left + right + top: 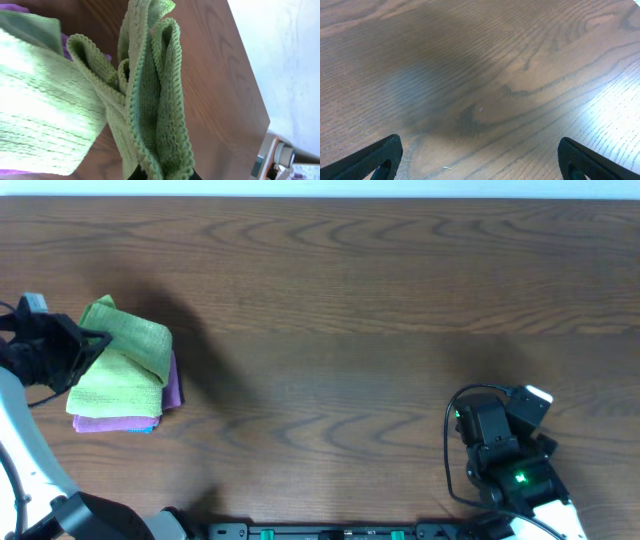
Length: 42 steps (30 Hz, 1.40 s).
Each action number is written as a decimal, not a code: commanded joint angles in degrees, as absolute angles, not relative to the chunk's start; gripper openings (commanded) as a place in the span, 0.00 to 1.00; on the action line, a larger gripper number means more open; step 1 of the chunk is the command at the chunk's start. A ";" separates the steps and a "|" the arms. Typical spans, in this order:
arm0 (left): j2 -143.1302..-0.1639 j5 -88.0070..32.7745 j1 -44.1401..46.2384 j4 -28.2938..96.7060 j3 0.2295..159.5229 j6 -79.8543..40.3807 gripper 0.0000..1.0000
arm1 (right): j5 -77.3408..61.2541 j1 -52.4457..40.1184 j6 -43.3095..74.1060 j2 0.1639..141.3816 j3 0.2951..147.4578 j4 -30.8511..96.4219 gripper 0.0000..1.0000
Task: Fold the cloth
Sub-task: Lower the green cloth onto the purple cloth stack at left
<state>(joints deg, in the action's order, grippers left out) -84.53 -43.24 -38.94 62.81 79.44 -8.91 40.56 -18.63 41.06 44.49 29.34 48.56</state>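
A green cloth [125, 355] lies at the table's left, on top of a folded purple cloth [172, 388]. My left gripper [92, 345] is shut on the green cloth's edge at its left side. In the left wrist view the bunched, hemmed folds of the green cloth [155, 110] rise out of the jaws [162, 176], with a flat green layer at the left. My right gripper [480, 160] is open and empty over bare wood at the front right [485, 425], far from the cloth.
A thin blue edge shows under the purple cloth [145, 429]. The wooden table [380, 310] stretches between the two arms. The table's far edge [250, 90] is close behind the cloth in the left wrist view.
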 commanded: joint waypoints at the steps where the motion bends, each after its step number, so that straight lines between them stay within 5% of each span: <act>1: -83.90 -40.77 -39.48 63.31 80.75 -7.64 0.06 | 41.76 -18.28 41.95 44.25 29.15 48.60 0.99; 42: -84.09 -31.27 -51.05 64.05 71.96 -4.27 0.06 | 41.76 -18.28 41.95 44.25 29.15 48.60 0.99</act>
